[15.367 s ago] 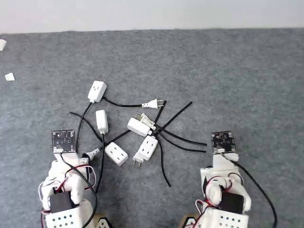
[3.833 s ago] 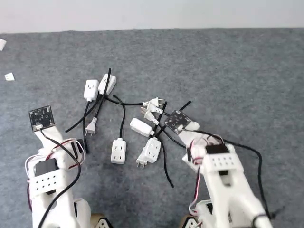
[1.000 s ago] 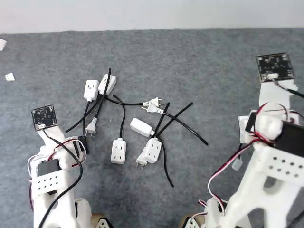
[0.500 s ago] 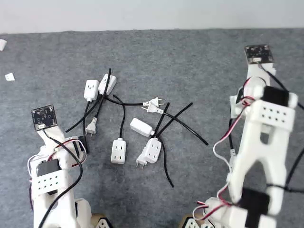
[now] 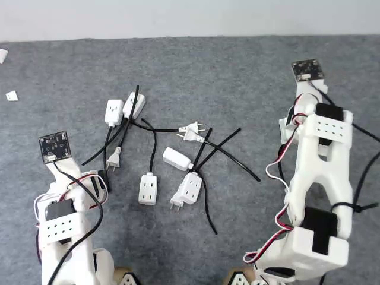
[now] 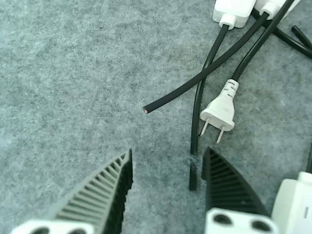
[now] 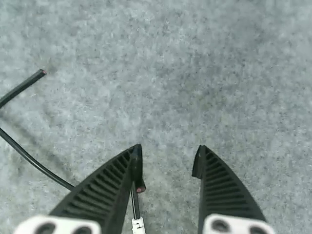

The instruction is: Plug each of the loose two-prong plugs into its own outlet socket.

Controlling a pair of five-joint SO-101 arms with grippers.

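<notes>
Your left tool (image 6: 168,153) stood apart and empty, the loose plug (image 6: 219,109) just beyond it; best to have gripped its body, prongs clear. Your right tool (image 7: 168,151), also apart, hung far right.

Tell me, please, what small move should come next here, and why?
Probably ease the left gripper forward onto the two-prong plug: its jaws stand open, the plug lies loose just beyond them, while the right gripper hangs open away from the plugs.

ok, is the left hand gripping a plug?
No, the left hand is open and gripping nothing; the white plug lies on the carpet just beyond it.
</notes>
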